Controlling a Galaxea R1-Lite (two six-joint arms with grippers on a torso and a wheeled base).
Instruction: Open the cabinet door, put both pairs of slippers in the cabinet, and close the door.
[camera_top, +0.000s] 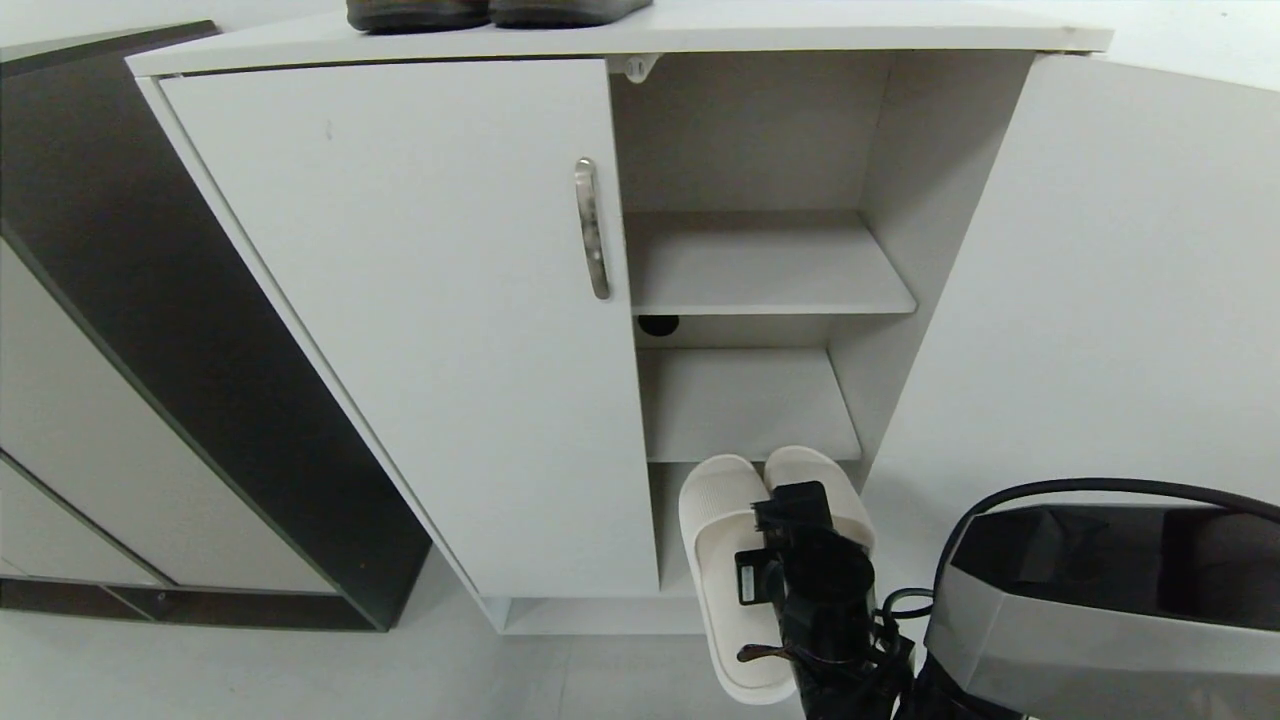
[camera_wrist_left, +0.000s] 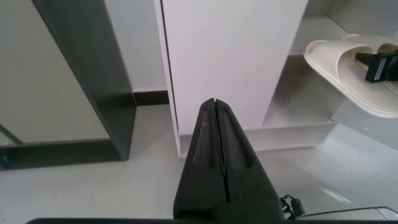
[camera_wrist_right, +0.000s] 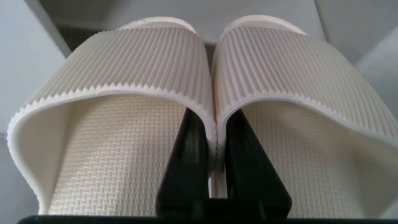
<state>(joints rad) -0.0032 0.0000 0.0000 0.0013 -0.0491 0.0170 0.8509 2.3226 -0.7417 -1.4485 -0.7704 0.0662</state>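
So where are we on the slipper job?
Done: the right cabinet door is open. In hand: right gripper shut on the white slippers, in front of the lowest compartment, not yet released. To do: dark slippers sit on the cabinet top; door to close. Left gripper shut, empty.

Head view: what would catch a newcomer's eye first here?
The cream slippers, pinched together by their inner edges in the right gripper, hang before the bottom compartment of the cabinet. Its right door stands open on bare shelves, and a dark pair sits on its top.
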